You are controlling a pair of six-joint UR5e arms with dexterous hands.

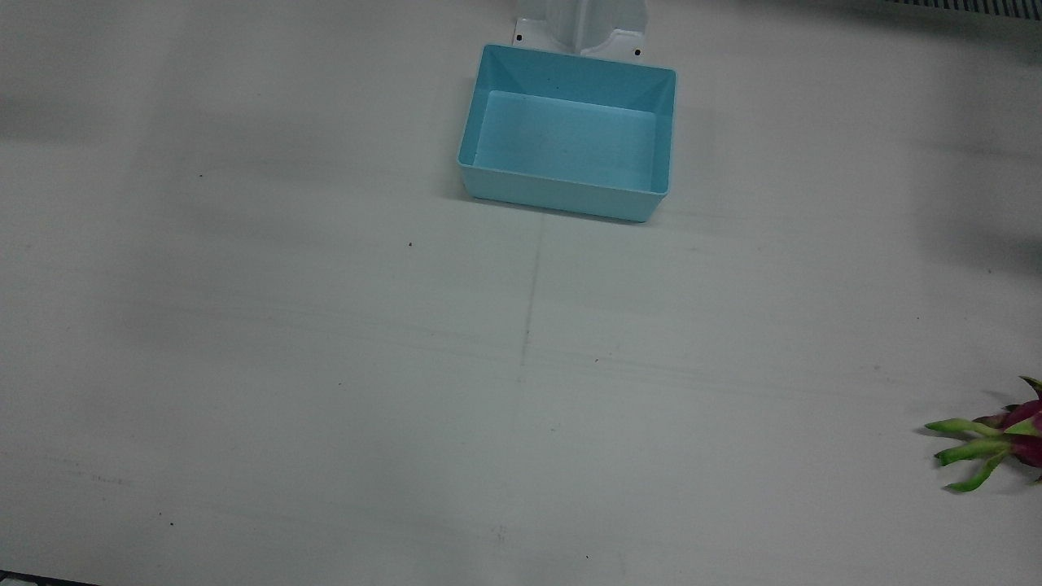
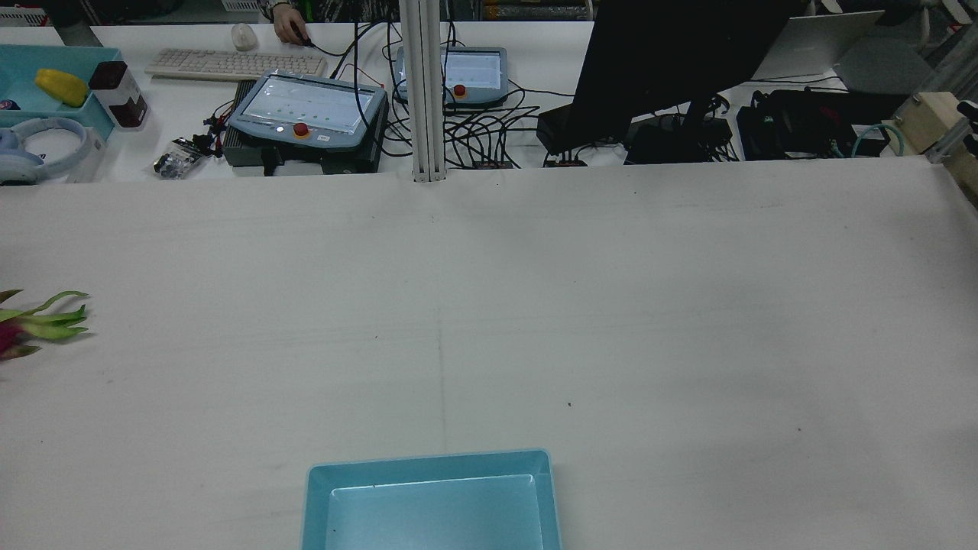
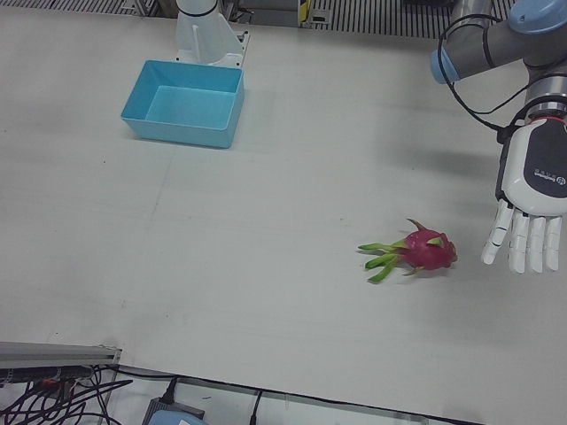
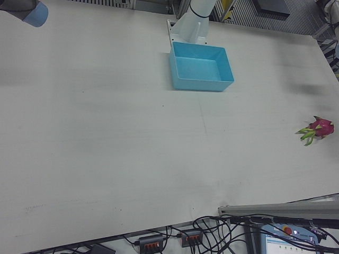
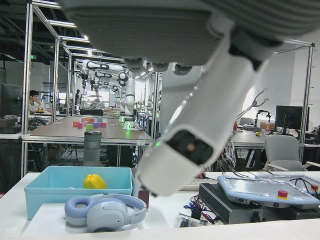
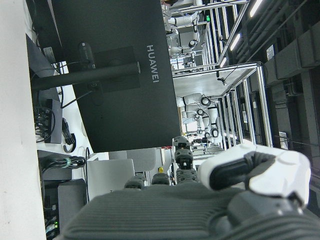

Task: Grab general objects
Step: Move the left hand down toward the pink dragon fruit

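A magenta dragon fruit [image 3: 430,251] with green leaf tips lies on the white table, far from the light blue bin [image 3: 177,131]. It also shows at the right edge of the front view as the dragon fruit [image 1: 1022,419], and at the left edge of the rear view as the dragon fruit [image 2: 23,327]. My left hand [image 3: 530,199] hangs open above the table just right of the fruit, fingers pointing nearly level, holding nothing. One of its fingers [image 5: 190,145] fills the left hand view. My right hand [image 6: 175,210] shows only in its own view, fingers apart and holding nothing.
The bin [image 1: 562,199] stands empty before the arm pedestal [image 1: 582,24]. Beyond the table's far edge are teach pendants [image 2: 306,114], a monitor [image 2: 672,61], cables, headphones [image 2: 38,149] and a post [image 2: 425,92]. A person's hand [image 2: 290,30] rests by a keyboard.
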